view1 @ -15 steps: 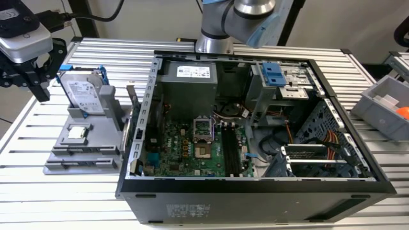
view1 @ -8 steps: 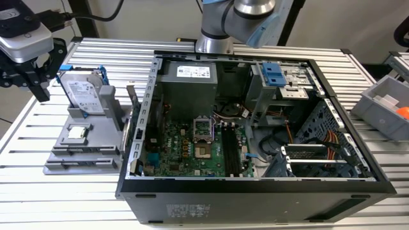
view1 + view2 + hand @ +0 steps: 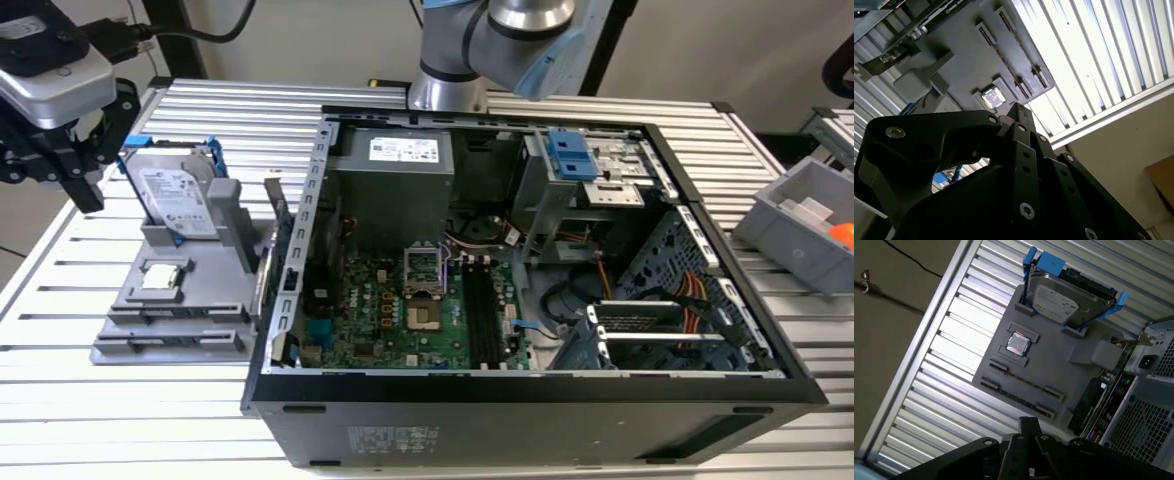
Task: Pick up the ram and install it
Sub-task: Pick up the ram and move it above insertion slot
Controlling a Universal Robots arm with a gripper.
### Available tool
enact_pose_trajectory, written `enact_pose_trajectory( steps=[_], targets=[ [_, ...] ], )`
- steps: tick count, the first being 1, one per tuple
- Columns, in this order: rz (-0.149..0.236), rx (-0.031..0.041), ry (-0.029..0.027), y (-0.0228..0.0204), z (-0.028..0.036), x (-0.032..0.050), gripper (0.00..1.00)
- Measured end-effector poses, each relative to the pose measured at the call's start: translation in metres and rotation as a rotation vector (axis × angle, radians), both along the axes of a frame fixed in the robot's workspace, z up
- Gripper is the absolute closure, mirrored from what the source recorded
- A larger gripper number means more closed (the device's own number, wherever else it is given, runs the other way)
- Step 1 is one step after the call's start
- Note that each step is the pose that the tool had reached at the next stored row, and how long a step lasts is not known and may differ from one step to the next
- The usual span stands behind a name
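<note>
Well, the gripper [image 3: 83,195] hangs above the grey holder [image 3: 160,310], by its hard drive [image 3: 174,195], fingers [image 3: 1029,427] seemingly pinched together on nothing, presumably lining up for the ram.

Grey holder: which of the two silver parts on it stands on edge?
The hard drive in its blue frame stands upright in a slot of the holder; the small square chip lies flat in its recess.
</note>
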State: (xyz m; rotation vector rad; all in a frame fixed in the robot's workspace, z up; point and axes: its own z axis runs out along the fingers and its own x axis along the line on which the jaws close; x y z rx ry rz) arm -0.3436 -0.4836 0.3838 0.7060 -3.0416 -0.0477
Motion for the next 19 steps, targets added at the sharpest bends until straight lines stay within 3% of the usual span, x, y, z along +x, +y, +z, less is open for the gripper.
enact_pose_trajectory(
  steps=[19],
  targets=[
    [0.030, 0.0000, 0.0000, 0.0000, 0.0000, 0.0000, 1.00]
  ],
)
